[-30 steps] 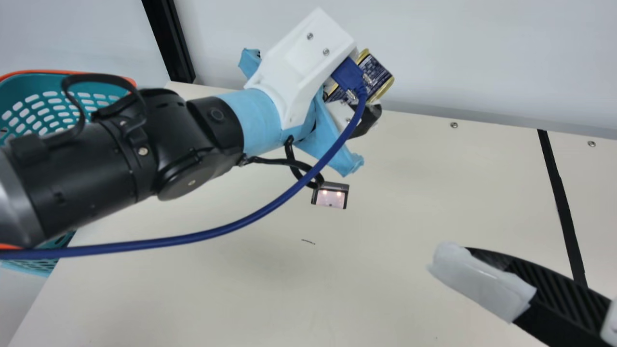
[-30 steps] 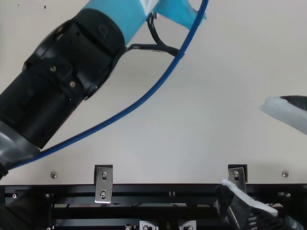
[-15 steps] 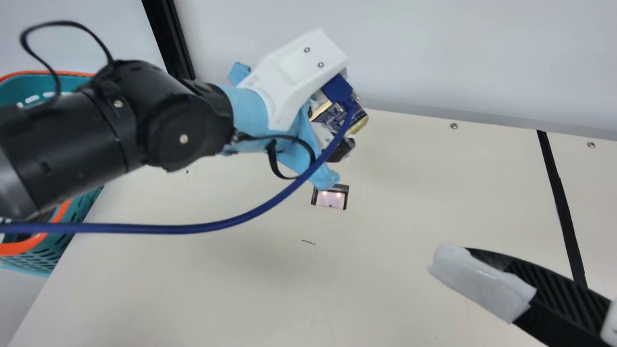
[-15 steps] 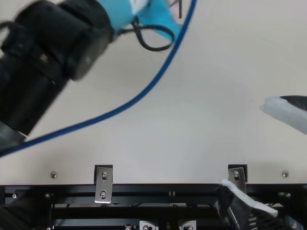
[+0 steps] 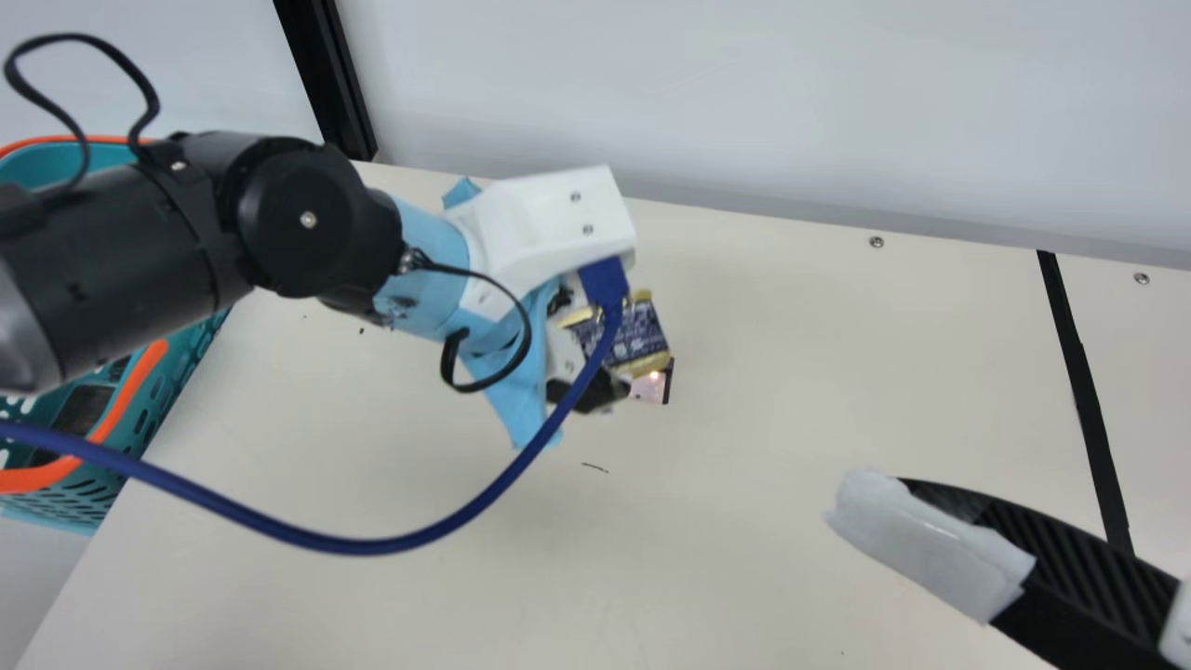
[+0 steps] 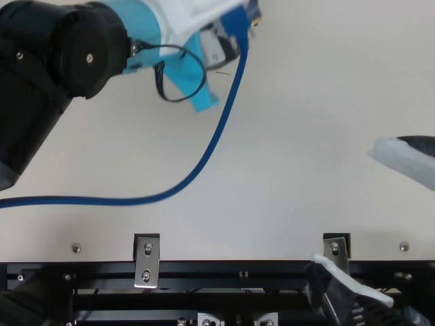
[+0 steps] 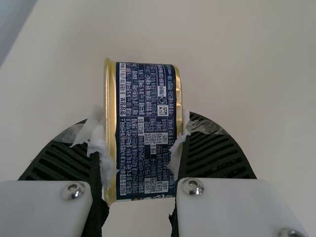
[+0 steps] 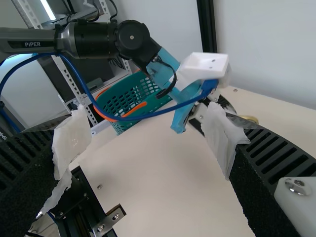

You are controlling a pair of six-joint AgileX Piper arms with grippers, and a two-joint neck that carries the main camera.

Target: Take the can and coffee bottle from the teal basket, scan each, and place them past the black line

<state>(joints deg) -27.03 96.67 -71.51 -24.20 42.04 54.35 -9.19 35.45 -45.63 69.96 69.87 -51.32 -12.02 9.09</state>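
Scanning the can [image 5: 640, 335], by the look of things: clamped on its side, rim to rim, between the fingers of the left gripper [image 7: 140, 129]. Seems held clear of the table [image 5: 744, 577], partly in front of the scanner [image 5: 650, 386] in the main view. Cannot tell height above it, nor whether read or unread. Calls next for a small turn and shift, to face the printed code squarely to the scanner without a knock. Watch the blue cable [image 5: 372, 546], sagging in a loop from the left wrist and apt to snag or drag on the carry. Note, well apart, the right gripper [image 8: 147, 118], empty, fingers spread wide. Best pass it on the table's far side, then release past the black line [image 5: 1082, 368]. Farther off, on the opposite side, see the teal basket [image 5: 37, 477], with dark contents [image 5: 84, 409] too hidden to name. Likely to go back there afterwards for the coffee bottle, given a clean scan and a steady set-down first.
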